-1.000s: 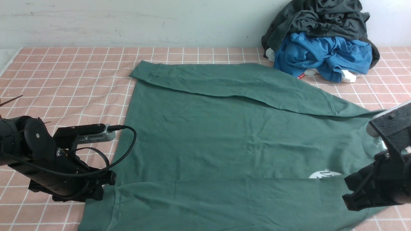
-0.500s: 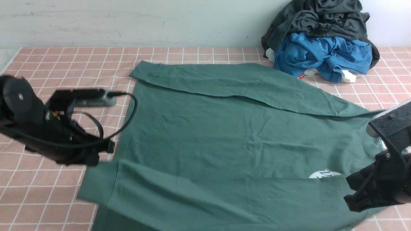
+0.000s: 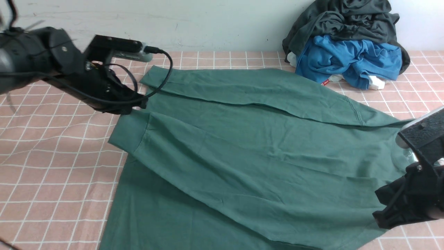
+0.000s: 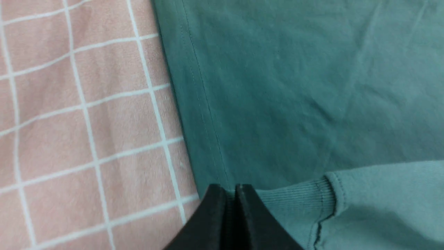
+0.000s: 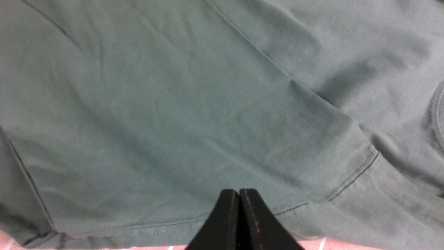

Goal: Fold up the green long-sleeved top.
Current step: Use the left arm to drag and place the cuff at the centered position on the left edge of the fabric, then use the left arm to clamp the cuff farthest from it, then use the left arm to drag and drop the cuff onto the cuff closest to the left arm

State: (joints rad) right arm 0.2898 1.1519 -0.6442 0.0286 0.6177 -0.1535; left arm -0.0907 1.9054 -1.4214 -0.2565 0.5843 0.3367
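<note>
My left gripper (image 3: 136, 106), jaws clamped on the ribbed cuff (image 3: 129, 132), holds the sleeve at ten o'clock over the green long-sleeved top (image 3: 249, 149), which lies spread at centre. My right gripper (image 5: 238, 193) sits with jaws together at the four o'clock shoulder seam; I cannot tell if it pinches cloth. The risk, I judge: the thin pinch slips and the sleeve lands crooked.
</note>
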